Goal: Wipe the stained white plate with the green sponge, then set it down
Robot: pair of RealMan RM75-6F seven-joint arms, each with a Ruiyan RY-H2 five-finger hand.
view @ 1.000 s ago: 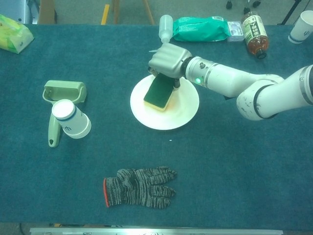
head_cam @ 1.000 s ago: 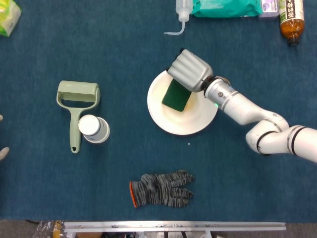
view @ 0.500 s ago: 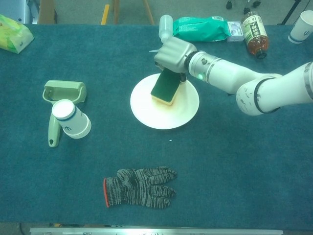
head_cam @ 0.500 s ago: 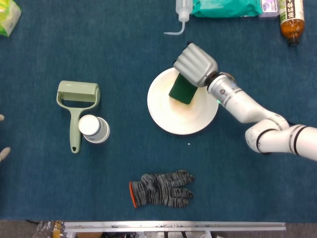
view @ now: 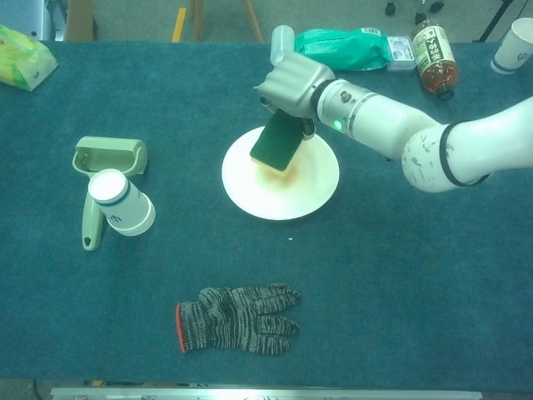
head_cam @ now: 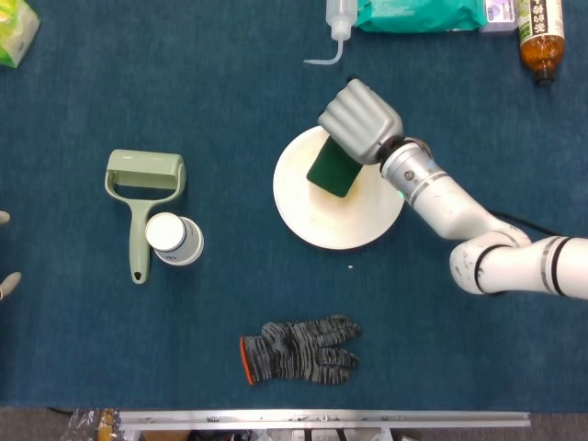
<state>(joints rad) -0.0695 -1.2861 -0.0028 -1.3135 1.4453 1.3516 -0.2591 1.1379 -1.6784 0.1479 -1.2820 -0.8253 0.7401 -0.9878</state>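
Observation:
The white plate (head_cam: 342, 226) lies flat on the blue table, a little right of centre. In the chest view a yellowish smear shows on the plate (view: 287, 197) just under the sponge's lower edge. My right hand (head_cam: 360, 120) grips the green sponge (head_cam: 332, 166) from above at the plate's far side. The sponge (view: 276, 140) hangs tilted, its lower end close over the plate; whether it touches is unclear. My right hand (view: 291, 84) has its fingers curled over the sponge's top. Only pale tips at the left edge of the head view hint at my left hand (head_cam: 5, 281).
A green roller (head_cam: 142, 195) and an upside-down paper cup (head_cam: 174, 239) are to the left. A grey knit glove (head_cam: 299, 351) lies near the front edge. A squeeze bottle (head_cam: 339, 24), a green pack (head_cam: 419, 13) and a brown bottle (head_cam: 539, 37) line the back.
My right hand has drawn the sponge from the plate's middle toward its far rim and tipped it up more steeply. Plate and other objects have not moved.

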